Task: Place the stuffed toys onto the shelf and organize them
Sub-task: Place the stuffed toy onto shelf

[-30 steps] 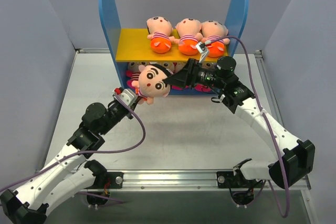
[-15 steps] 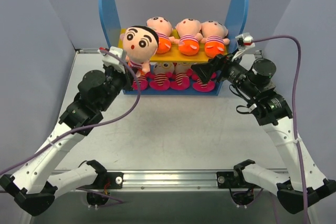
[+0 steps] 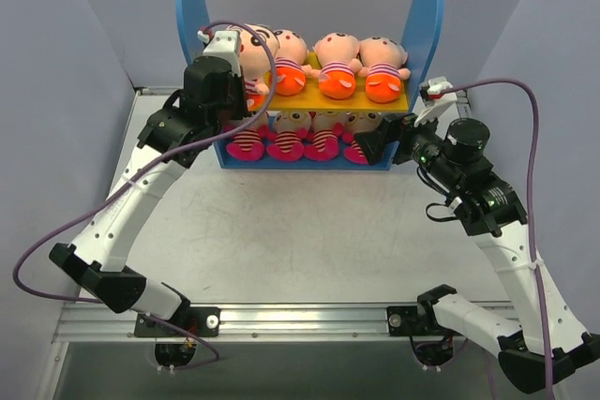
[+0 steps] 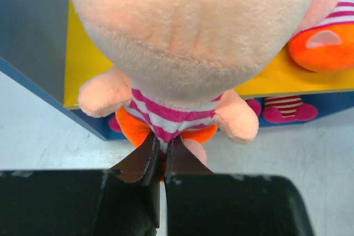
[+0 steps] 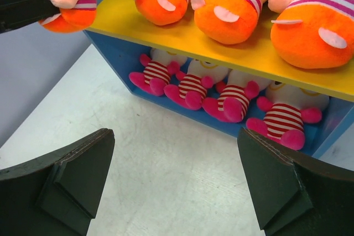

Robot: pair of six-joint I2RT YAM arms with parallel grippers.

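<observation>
Top external: four magenta toys [image 3: 284, 144]; left hand [image 4: 161, 146] clamps fourth orange [image 3: 253, 44]; right hand [image 5: 176, 181] apart.

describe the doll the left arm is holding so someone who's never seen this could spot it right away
Find the shelf with tall blue side panels and look along its yellow upper board. Four peach-headed, orange-bottomed dolls line up there; the one you want is the leftmost doll, beside the left panel. Unlike its three neighbours, it is pinched at its orange bottom by the left gripper.
</observation>
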